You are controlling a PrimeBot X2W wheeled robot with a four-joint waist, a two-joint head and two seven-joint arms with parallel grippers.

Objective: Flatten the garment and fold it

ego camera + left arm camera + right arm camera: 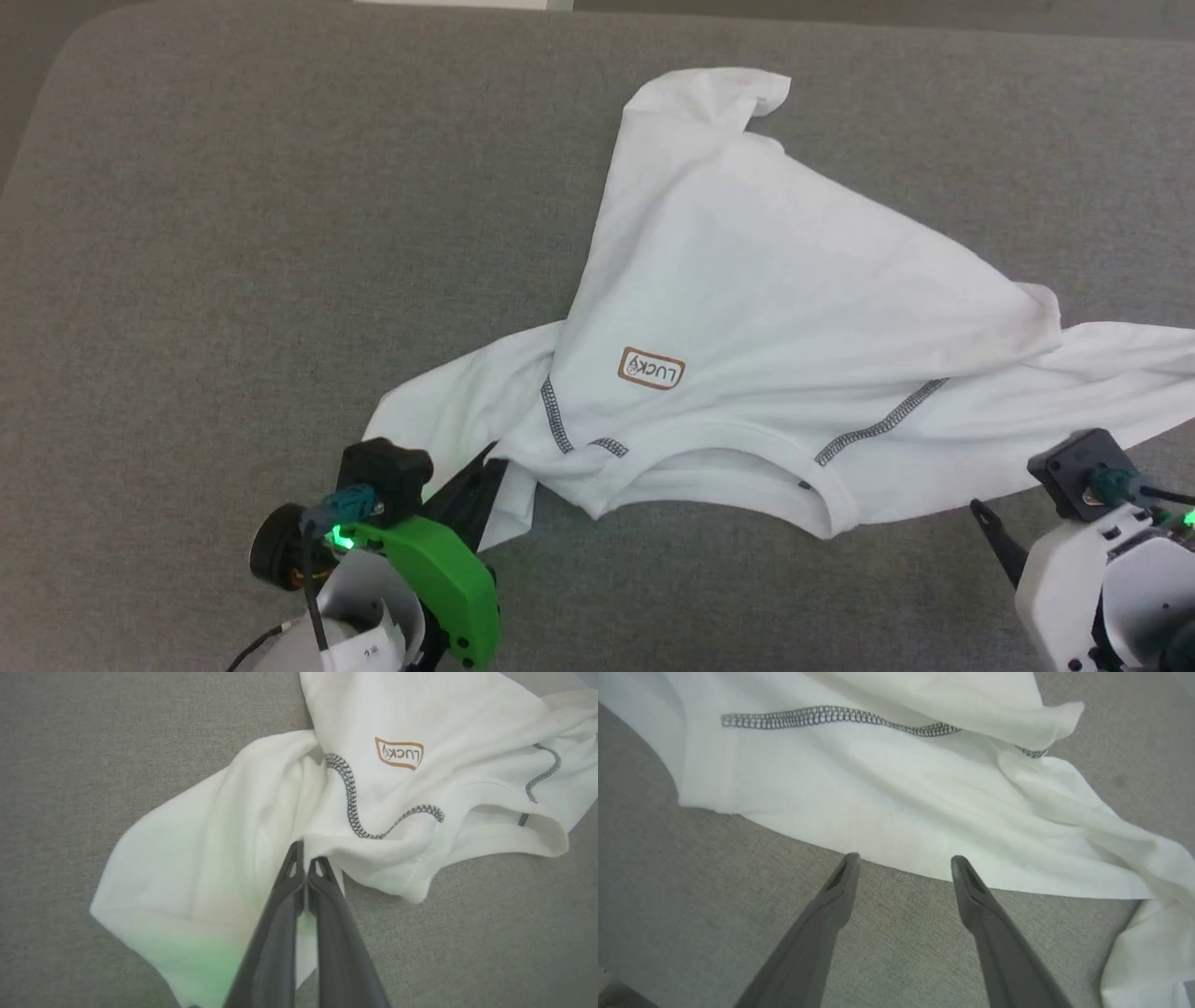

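White garment (794,280) crumpled on grey surface (233,233), label (651,368) up.
Left gripper (308,858) pinched closed, apparently on a sleeve-side fold; right gripper (903,859) spread wide, empty, just beside the cloth edge.

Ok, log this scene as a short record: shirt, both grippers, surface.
shirt: white, crumpled, neither flat nor folded
label: facing up, near the collar
surface: grey cloth, under the shirt
left gripper: fingers shut on a shirt edge beside the collar
right gripper: fingers open, tips at the shirt's near edge, holding nothing
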